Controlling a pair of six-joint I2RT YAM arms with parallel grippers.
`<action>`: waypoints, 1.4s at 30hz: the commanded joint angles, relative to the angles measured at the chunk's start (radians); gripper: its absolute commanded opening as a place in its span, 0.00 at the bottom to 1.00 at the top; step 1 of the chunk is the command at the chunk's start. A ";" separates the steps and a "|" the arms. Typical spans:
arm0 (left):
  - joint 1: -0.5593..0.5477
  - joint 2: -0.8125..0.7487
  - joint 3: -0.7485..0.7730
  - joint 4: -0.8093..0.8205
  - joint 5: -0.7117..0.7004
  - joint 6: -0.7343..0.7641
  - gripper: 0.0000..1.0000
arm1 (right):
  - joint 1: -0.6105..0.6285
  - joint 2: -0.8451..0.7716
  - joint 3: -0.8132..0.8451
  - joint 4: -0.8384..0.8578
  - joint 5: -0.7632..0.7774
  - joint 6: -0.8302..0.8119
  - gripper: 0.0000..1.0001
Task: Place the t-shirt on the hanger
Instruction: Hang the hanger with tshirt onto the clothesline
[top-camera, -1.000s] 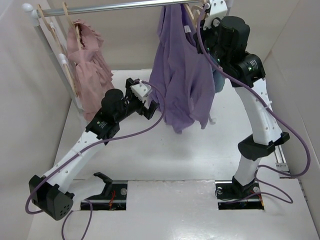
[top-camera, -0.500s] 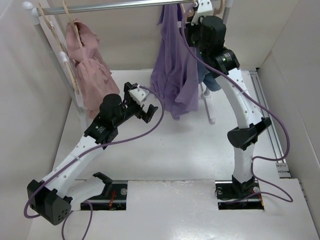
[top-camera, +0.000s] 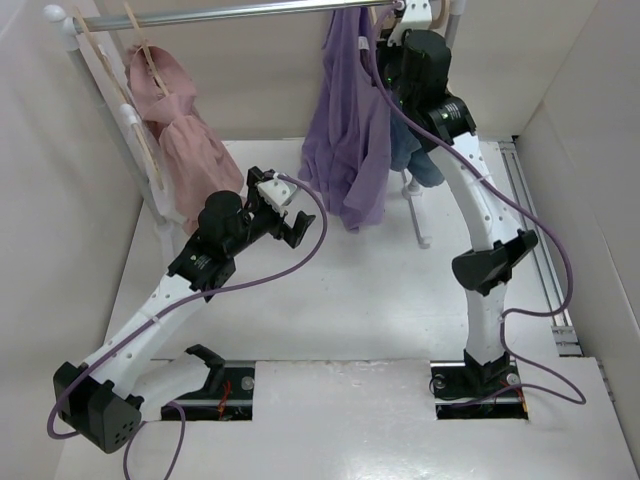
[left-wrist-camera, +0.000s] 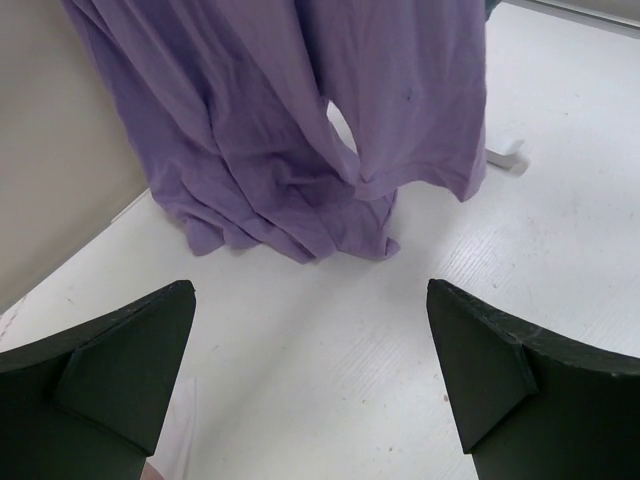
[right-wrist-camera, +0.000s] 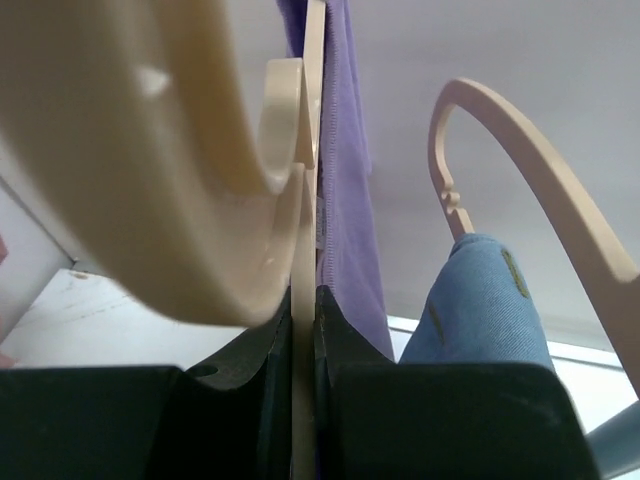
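Right tool (right-wrist-camera: 303, 322) pinches beige hanger (right-wrist-camera: 303, 240) bearing limp, creased lavender t-shirt (top-camera: 345, 150).

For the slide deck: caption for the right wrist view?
Right gripper shut on the hanger, the t-shirt hanging against it, blue cloth alongside.
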 joint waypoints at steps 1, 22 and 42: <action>-0.004 -0.027 -0.005 0.069 -0.002 -0.007 1.00 | -0.029 0.023 0.034 0.082 -0.001 0.058 0.00; -0.004 -0.026 -0.036 0.069 0.029 -0.007 1.00 | 0.066 -0.270 -0.349 0.078 0.064 -0.030 0.95; -0.004 -0.007 -0.228 0.188 -0.035 -0.151 1.00 | 0.246 -1.020 -1.256 0.222 -0.079 -0.263 0.99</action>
